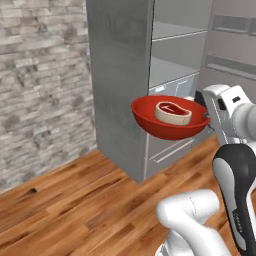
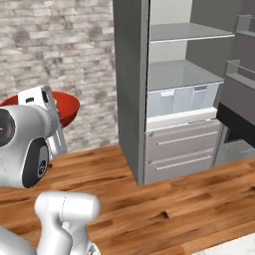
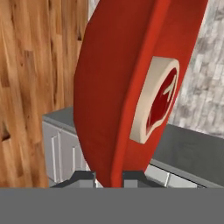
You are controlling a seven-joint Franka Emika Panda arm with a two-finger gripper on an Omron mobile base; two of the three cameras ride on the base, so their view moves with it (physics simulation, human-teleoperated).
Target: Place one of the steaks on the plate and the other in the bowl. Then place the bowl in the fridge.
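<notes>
My gripper [image 1: 206, 119] is shut on the right rim of the glossy red bowl [image 1: 167, 125] and holds it level in the air in front of the open fridge [image 1: 120, 75]. A round red steak [image 1: 173, 112] with a pale fat rim lies inside the bowl. In the hand view the bowl [image 3: 109, 87] runs upward from between my gripper [image 3: 107, 178] tips, with the steak [image 3: 159, 100] on its inner side. From the right base view, part of the bowl [image 2: 68, 107] peeks out behind my hand. The plate is out of view.
The fridge [image 2: 130, 74] stands open with pale shelves [image 2: 182, 74] and grey drawers [image 2: 182, 147] low down. Its open door [image 2: 239, 94] hangs at the right. A stone wall [image 1: 40, 80] is at the left, and wooden floor [image 1: 75, 200] lies below.
</notes>
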